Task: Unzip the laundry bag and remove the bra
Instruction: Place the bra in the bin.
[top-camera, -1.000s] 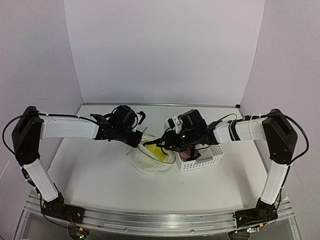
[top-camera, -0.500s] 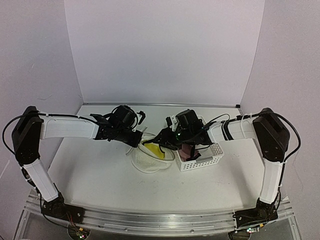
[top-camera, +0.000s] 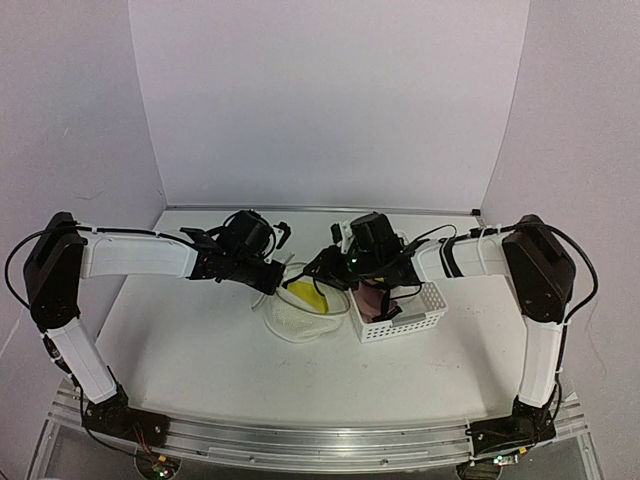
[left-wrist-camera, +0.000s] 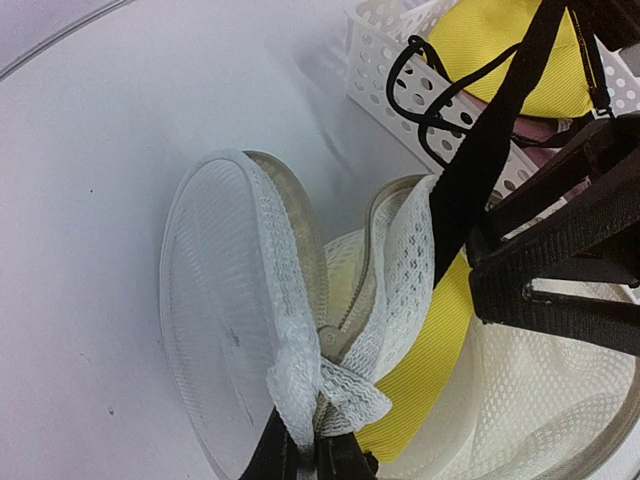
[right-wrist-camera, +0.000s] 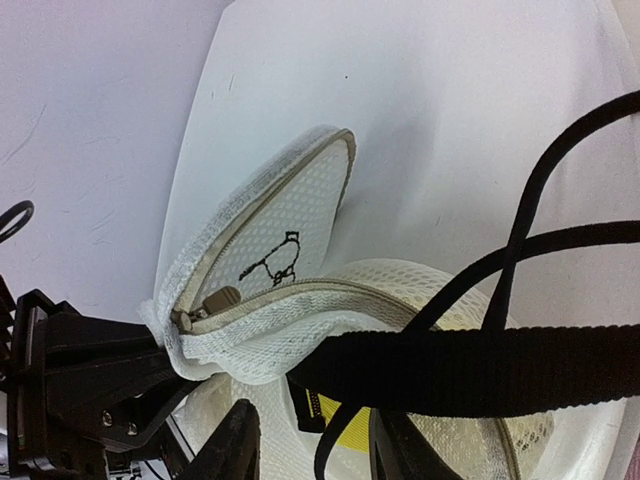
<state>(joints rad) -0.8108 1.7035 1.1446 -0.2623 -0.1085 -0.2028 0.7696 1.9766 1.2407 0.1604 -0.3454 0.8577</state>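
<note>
Shows a white desk (top-camera: 190, 350) between pale lilac walls (top-camera: 330, 100). Finds the laundry bag (top-camera: 296, 318) mid-desk, unzipped, lid (left-wrist-camera: 215, 330) tipped up, just left of a lattice basket (top-camera: 415, 318). Clamps the left claw (left-wrist-camera: 305, 455) on its mesh rim. Holds the right claw (right-wrist-camera: 315, 418) apart around a black strap (right-wrist-camera: 450, 372) of the bra (left-wrist-camera: 425, 350), yellow showing in bag and basket. Has moved the right claw leftward since a second ago. Leaves bare desk left and near.

The top camera looks down on the whole surface (top-camera: 190, 350) from high behind; both wrist cameras sit close, sharing the laundry bag (left-wrist-camera: 215, 310).
</note>
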